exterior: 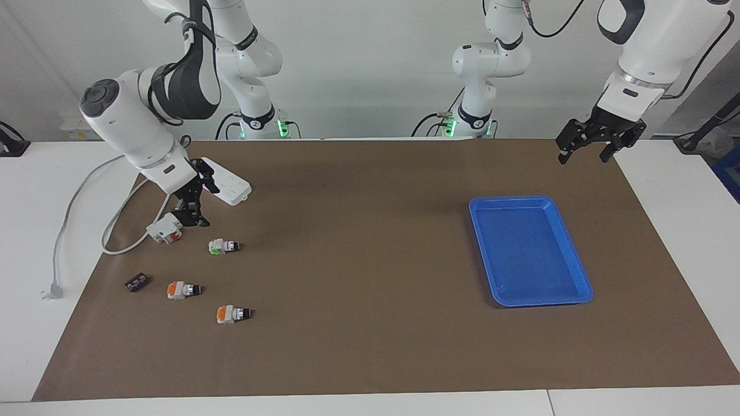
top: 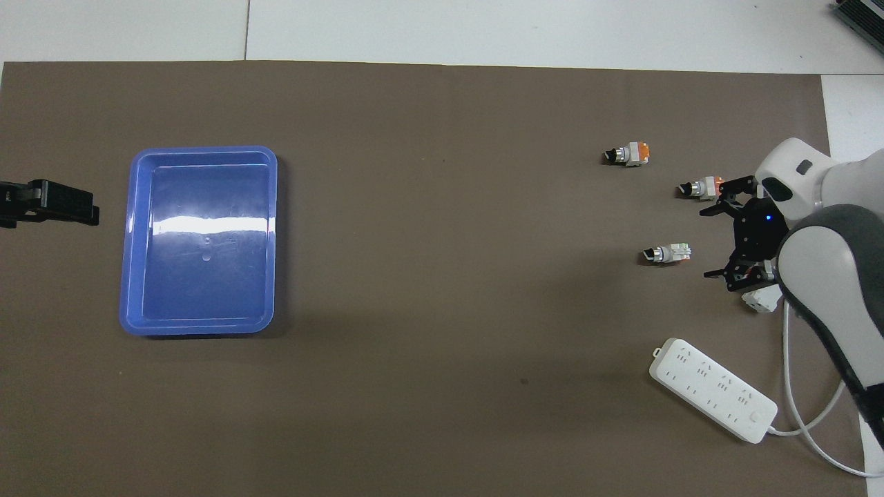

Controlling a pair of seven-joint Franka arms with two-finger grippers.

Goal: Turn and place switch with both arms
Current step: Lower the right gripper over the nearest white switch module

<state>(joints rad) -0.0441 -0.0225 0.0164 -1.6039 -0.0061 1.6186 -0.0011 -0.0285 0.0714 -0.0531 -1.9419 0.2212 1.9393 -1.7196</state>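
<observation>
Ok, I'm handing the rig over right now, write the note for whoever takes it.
Right end effector: open, empty, in the air beside the white block with red parts, short of the switch.
Left end effector: open, empty, waiting above the mat's corner near the blue tray.
Switch: green-based, lying on its side on the mat, untouched.
Done: nothing.
Left: grasp the switch, turn it using both arms, place it.
</observation>
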